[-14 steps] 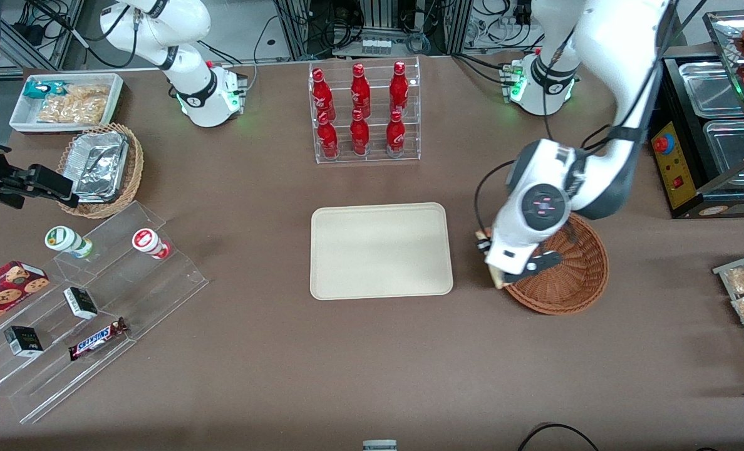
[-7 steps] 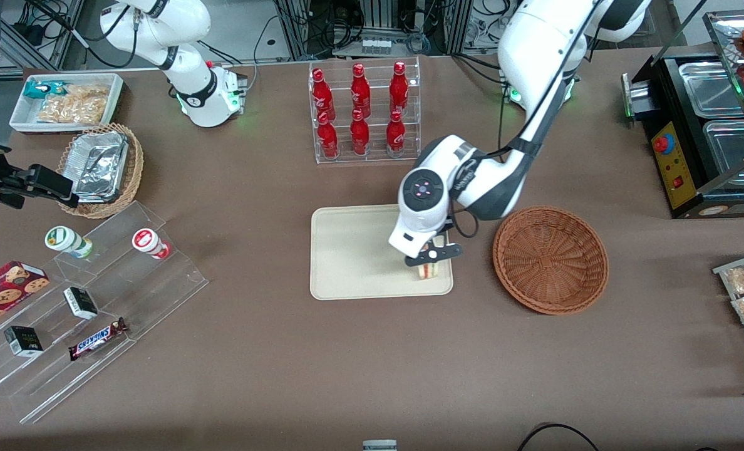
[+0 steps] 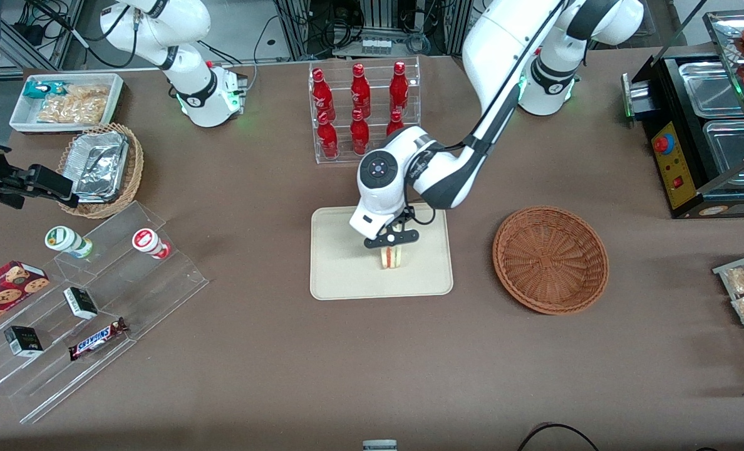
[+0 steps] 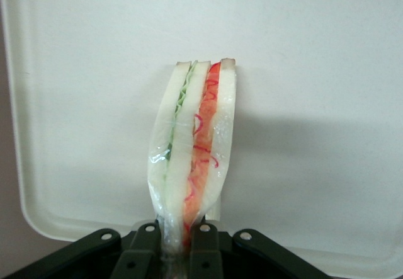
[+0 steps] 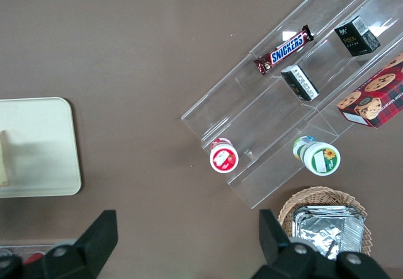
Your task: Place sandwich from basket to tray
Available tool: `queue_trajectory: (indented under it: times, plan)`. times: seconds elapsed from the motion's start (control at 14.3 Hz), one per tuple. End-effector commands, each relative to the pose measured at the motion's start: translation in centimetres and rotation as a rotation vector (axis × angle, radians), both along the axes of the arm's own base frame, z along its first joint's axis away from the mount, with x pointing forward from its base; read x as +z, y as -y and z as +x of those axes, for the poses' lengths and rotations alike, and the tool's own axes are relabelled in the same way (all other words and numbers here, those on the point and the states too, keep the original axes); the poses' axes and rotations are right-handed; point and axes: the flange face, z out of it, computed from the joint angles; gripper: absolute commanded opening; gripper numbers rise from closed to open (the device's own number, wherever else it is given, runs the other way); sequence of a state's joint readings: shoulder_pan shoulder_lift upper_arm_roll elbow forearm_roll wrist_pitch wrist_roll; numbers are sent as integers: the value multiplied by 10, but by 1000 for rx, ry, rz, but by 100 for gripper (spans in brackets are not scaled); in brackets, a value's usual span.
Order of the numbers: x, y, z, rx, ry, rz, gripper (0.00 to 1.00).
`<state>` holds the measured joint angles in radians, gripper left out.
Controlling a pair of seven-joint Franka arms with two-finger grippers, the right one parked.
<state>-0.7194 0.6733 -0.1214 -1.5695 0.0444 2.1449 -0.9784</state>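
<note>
Gripper [image 3: 391, 238] of the left arm is clamped on the sandwich [image 3: 391, 257], holding it on edge over the tray [image 3: 341, 263]; its two fingers [image 4: 146, 254] pinch one end of the wedge, with the bread slices and the red, orange and green filling [image 4: 200, 143] standing upright above the cream surface. Whether the sandwich touches the tray cannot be told. Beside the tray, toward the working arm's end of the table, sits the basket [image 3: 550, 259], while a clear rack of red bottles [image 3: 364, 113] stands farther from the front camera.
</note>
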Motion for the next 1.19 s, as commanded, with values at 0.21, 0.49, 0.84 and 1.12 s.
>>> queue_trajectory:
  times: [0.21,0.49,0.84,1.12]
  plan:
    - [4,5,10,7,33,-18,100]
    - [75,-2,17,14,60,-20,100]
    - [135,-52,35,106,29,58,100]
    - [167,-128,71,86,-26,83,100]
